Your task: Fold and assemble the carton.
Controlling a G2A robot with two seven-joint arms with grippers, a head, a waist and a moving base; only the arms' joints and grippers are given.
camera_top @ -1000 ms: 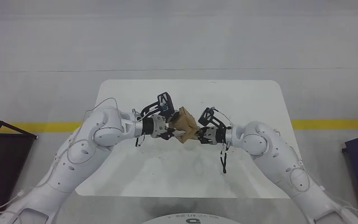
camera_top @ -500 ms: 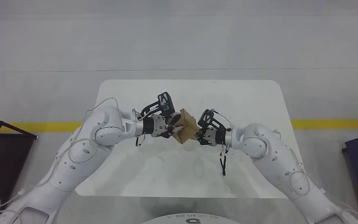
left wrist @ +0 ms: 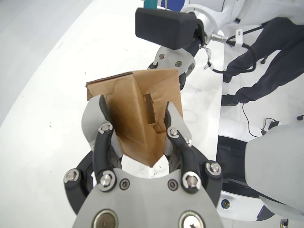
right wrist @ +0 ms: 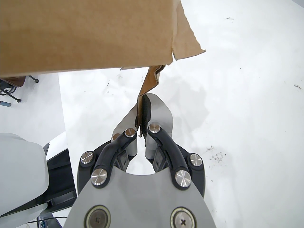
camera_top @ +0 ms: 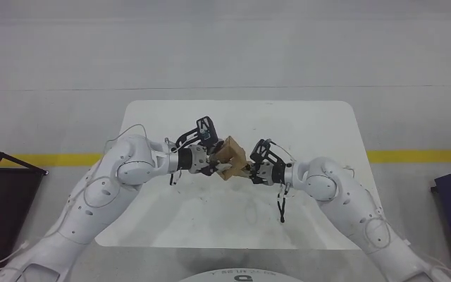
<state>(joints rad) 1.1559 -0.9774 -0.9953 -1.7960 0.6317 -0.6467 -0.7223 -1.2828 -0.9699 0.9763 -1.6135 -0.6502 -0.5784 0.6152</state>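
**Carton pinned between both end effectors, mid-table**

You have the small brown cardboard carton (camera_top: 230, 158) held between the two arms over the middle of the white rounded-corner table (camera_top: 310, 127). It sits tilted, one corner pointing up. I can't tell whether any part of it touches the table surface.

Your left end effector (left wrist: 135, 104) is clenched on the carton body. Its two fingers (left wrist: 103, 106) press opposite brown faces, and a folded edge runs down between them toward the palm. A rectangular slot (left wrist: 149, 109) is cut into the face next to the other finger.

Your right end effector (right wrist: 142, 110) is closed tight on a thin cardboard flap (right wrist: 148, 81) that hangs off the carton's ragged, torn edge. The wide brown panel (right wrist: 83, 22) sits just beyond its fingertips.

In the top view the two end effectors sit on opposite sides of the carton, left (camera_top: 215, 163) and right (camera_top: 248, 171).
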